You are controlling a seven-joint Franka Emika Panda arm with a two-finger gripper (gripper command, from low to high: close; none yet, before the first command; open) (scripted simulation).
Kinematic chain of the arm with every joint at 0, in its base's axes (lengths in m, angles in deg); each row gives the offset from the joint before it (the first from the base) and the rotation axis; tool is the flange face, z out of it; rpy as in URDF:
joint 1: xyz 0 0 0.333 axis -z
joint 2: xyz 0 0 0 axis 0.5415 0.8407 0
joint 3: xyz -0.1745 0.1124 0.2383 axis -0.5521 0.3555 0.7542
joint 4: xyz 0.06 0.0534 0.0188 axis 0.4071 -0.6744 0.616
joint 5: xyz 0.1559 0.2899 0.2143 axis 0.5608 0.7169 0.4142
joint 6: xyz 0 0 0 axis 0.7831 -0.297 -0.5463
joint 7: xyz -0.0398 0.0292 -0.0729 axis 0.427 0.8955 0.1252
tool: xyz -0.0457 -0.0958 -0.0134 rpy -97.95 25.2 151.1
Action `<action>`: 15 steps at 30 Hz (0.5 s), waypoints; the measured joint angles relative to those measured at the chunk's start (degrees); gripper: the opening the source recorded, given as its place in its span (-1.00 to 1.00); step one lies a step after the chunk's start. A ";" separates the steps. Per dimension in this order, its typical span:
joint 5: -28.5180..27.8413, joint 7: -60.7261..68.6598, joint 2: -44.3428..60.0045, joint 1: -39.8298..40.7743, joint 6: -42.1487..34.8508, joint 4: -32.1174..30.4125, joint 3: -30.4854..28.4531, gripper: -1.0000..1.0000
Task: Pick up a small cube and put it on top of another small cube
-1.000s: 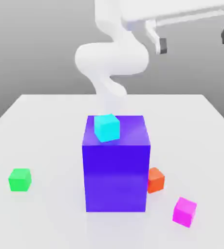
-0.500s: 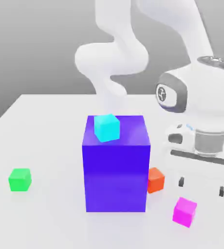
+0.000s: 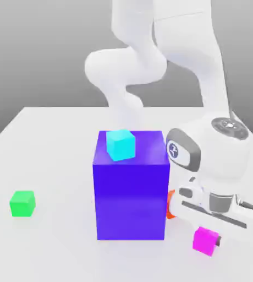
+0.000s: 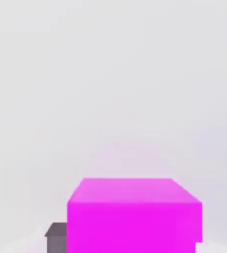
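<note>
Magenta small cube sits pinched in the white arm's closed gripper, near right; a shallow grip could drop it before the far-left small green cube, past the tall blue-purple block.

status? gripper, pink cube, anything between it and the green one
Gripper down at table, shut on magenta cube. Green cube bare, far on exterior view's left. Big blue block stands between them.
</note>
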 joint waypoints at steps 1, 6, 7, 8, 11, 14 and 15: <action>1.28 0.96 -2.00 0.54 -1.54 -0.43 0.81 -1.00; 1.01 9.62 -6.53 2.13 -7.90 2.34 2.29 -1.00; 0.60 12.03 -7.00 2.97 -8.92 3.15 1.90 -1.00; 0.40 14.34 -7.52 3.95 -9.79 3.76 1.30 -1.00; 1.41 18.73 -9.29 7.91 -10.91 3.46 -1.56 -1.00; 2.74 22.23 -11.08 12.40 -11.59 2.52 -4.98 -1.00; 3.10 23.27 -11.67 14.29 -11.81 2.18 -5.98 -1.00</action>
